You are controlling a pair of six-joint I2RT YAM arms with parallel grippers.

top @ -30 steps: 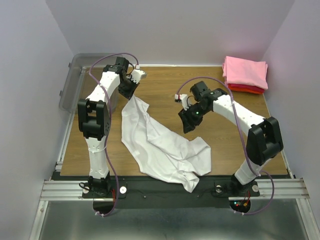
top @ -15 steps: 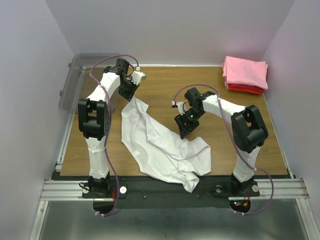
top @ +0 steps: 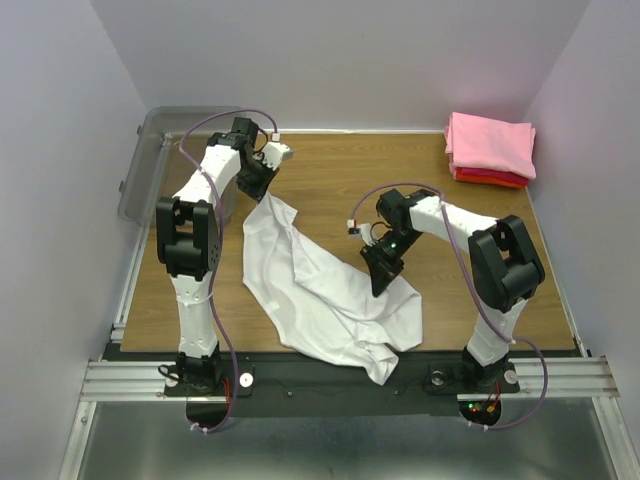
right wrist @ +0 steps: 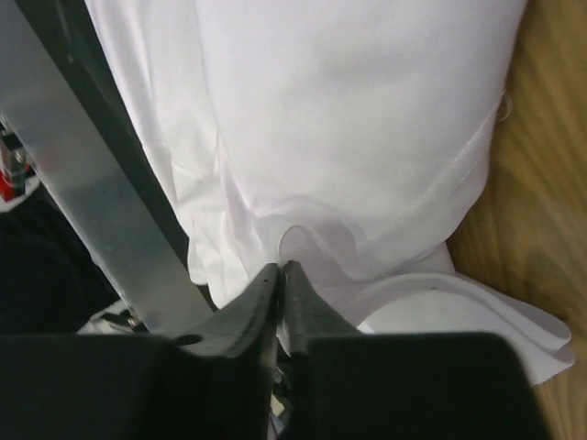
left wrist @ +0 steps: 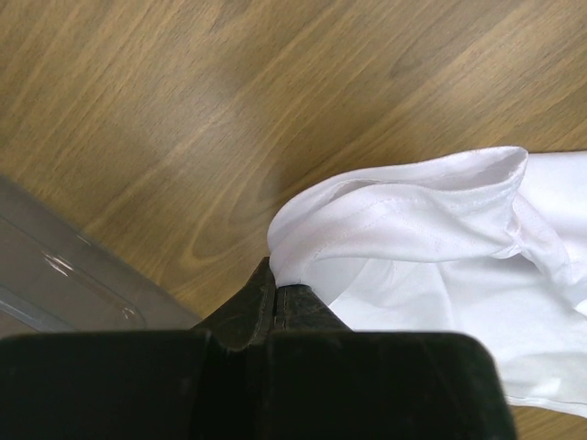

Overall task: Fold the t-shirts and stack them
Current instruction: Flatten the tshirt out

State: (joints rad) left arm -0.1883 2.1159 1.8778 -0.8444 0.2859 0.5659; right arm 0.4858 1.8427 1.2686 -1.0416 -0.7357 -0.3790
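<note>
White t-shirt (top: 330,290) lies crumpled on the surface (top: 330,170), one edge clamped in the left tool (left wrist: 275,286), a fold pinched by the right tool (right wrist: 282,268); pink t-shirt (top: 490,142) and red t-shirt (top: 490,179), folded, stacked well beyond it

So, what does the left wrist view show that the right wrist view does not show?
Only the left wrist view: the left gripper shut on a hem of the white t-shirt, and a corner of the clear bin. Only the right wrist view: the right gripper closed on a pucker of the cloth, and a metal rail. Both: the white t-shirt lying on the wooden table.
</note>
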